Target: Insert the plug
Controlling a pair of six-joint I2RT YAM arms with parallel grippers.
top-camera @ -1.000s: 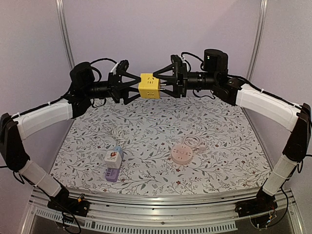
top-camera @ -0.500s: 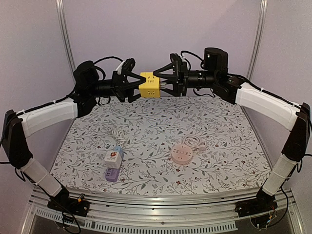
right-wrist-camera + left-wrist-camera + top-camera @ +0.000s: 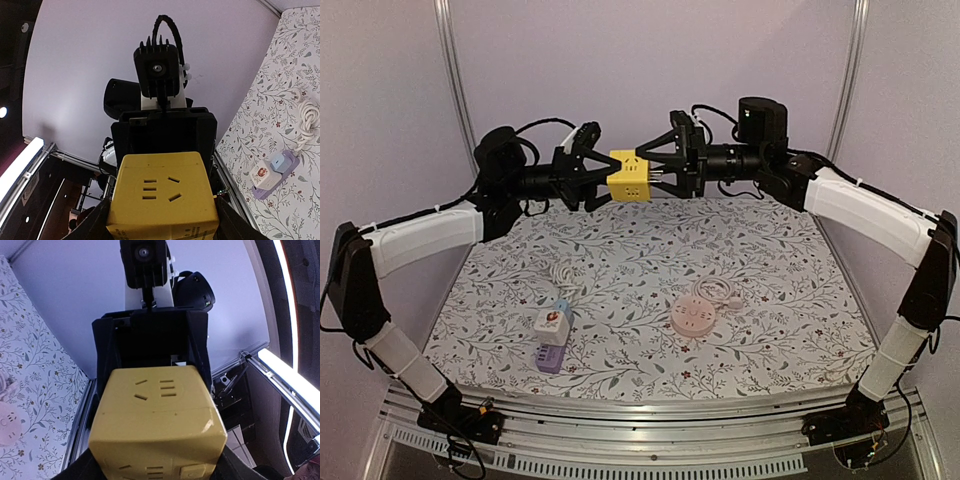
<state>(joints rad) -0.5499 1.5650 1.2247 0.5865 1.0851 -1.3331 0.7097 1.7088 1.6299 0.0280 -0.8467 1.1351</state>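
Note:
A yellow cube socket [image 3: 630, 176] hangs in the air at the back of the table, gripped from both sides. My left gripper [image 3: 603, 180] is shut on its left side, and my right gripper [image 3: 655, 178] is shut on its right side. In the left wrist view the cube [image 3: 155, 420] fills the space between my fingers, slotted faces showing, with the right gripper's black body [image 3: 150, 340] behind it. The right wrist view shows the cube [image 3: 162, 192] the same way, backed by the left gripper [image 3: 165, 135]. A white plug block [image 3: 551, 320] with a red mark sits on a purple strip [image 3: 551, 355] on the table.
A coiled white cable [image 3: 560, 272] lies just behind the purple strip at the table's left. A pink round power strip [image 3: 692, 316] with its cord lies right of centre. Metal frame posts stand at both back corners. The flowered cloth [image 3: 770, 300] covers the table.
My left gripper has moved right onto the cube and closed its fingers on it. The right gripper has kept its hold, with the cube nearly still.

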